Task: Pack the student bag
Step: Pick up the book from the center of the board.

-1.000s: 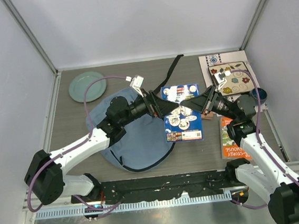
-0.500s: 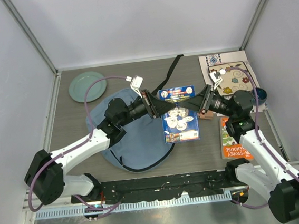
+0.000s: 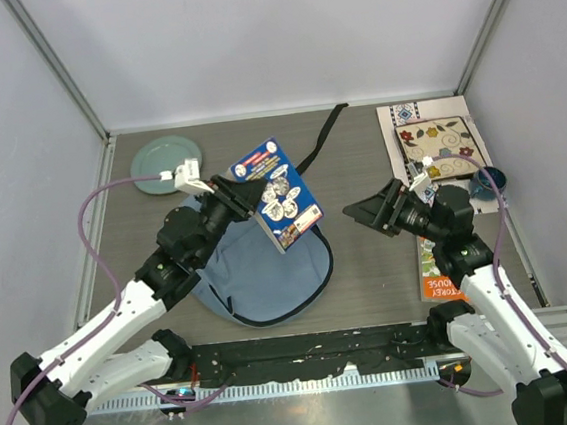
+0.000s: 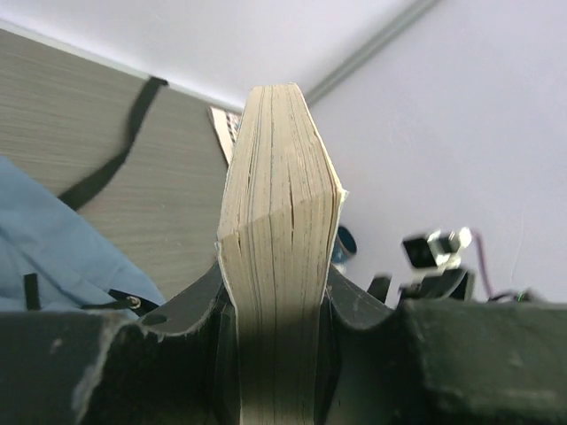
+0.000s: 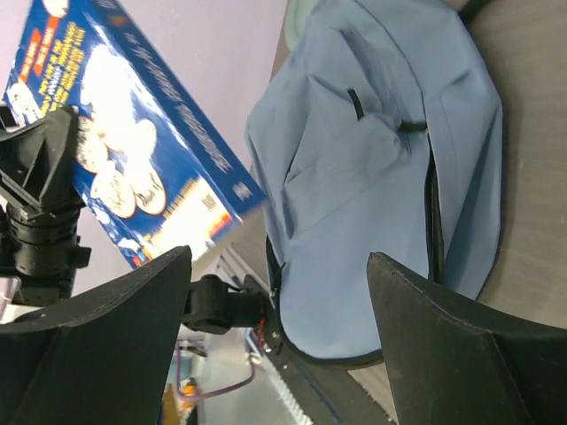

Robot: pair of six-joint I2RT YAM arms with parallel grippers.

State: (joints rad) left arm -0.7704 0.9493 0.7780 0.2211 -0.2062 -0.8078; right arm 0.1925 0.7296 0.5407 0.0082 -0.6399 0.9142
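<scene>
Backpack point(image 3: 269, 274) lies flat on the bench point(image 3: 381, 283), left of centre, reaching almost to the near edge. Its long axis runs roughly far-left to near-right, with the rounded end toward the near edge and a black strap point(image 3: 322, 136) trailing toward the far edge. Bare bench shows between the backpack and the orange book point(image 3: 436, 270) by the right edge. Plate point(image 3: 156, 165) sits in the far-left corner, a patterned board point(image 3: 439, 139) in the far-right corner, and a small dark cup point(image 3: 488, 181) at the right edge. Left fingers point(image 3: 244, 192) are clamped on a blue book point(image 3: 280, 195), held tilted above the backpack's far part, with its page edge wedged between them in the left wrist view. Right fingers point(image 3: 369, 210) are spread apart, gripping nothing, hanging over bare bench right of the backpack and pointing left at it.
</scene>
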